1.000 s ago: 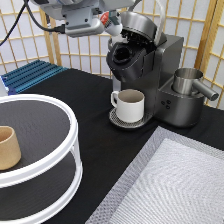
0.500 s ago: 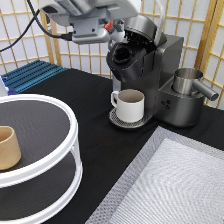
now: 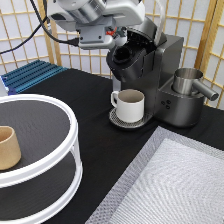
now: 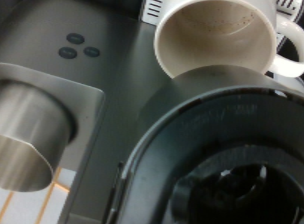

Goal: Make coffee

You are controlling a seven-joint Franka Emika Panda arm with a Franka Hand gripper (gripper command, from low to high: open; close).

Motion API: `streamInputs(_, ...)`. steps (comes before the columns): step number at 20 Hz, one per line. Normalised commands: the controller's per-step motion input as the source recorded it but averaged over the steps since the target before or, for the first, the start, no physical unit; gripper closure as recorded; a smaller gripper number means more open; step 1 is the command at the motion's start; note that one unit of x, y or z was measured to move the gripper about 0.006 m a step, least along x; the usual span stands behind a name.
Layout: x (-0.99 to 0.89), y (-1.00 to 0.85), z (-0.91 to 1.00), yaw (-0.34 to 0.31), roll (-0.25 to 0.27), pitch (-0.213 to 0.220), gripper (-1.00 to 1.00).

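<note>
Black table (image 3: 90,115), paper screen (image 3: 30,40) behind | coffee machine (image 3: 160,75) far right, lid raised | white mug (image 3: 131,105) on its drip tray | gripper (image 3: 116,37) above the open chamber, finger state unclear | pod not visible | tan cup (image 3: 7,147) on white stand (image 3: 60,150), near left

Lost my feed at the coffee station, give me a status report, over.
Gripper above the coffee machine's open pod holder, jaws unreadable. No coffee pod in sight. White mug parked on the drip tray. Nothing blocking.
</note>
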Motion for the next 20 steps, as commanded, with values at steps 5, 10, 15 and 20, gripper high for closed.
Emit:
streamInputs(5,0.29,0.14,-0.04,-0.054,-0.002,0.017,1.00)
streamInputs(10,0.10,0.30,-0.12,-0.058,-0.005,0.014,1.00)
streamInputs(15,0.00,0.20,-0.12,-0.056,-0.003,0.002,1.00)
streamInputs(20,-0.01,0.05,-0.07,-0.058,0.000,0.000,1.00)
